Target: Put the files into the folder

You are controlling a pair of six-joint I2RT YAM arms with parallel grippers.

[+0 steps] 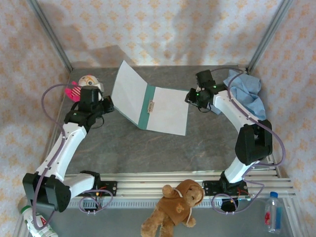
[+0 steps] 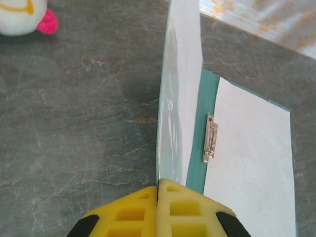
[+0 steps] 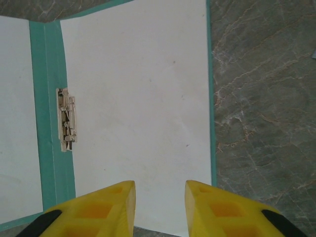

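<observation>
At the near edge, a brown teddy bear (image 1: pixel 175 203) lies on the rail between the arm bases, well apart from the work. Mid-table, the folder (image 1: pixel 143 107) is laid open, its right leaf flat and its left leaf raised steeply. The raised leaf is pinched near its outer near corner by the left gripper (image 2: pixel 158 183), whose yellow fingers are pressed together on it. It is judged to be swinging over toward the right leaf to close the folder. On the flat leaf the files (image 3: pixel 138 98) are laid, white and blank, with a thin teal margin showing at the right. Whether one sheet or two lie there cannot be told. A metal clip (image 3: pixel 65 120) is fixed beside the spine. The right gripper (image 3: pixel 160 186) is poised over the far right part of that leaf, fingers apart and empty, probably to press the paper flat. Farther off, a light blue cloth (image 1: pixel 245 91) is bunched at the far right.
</observation>
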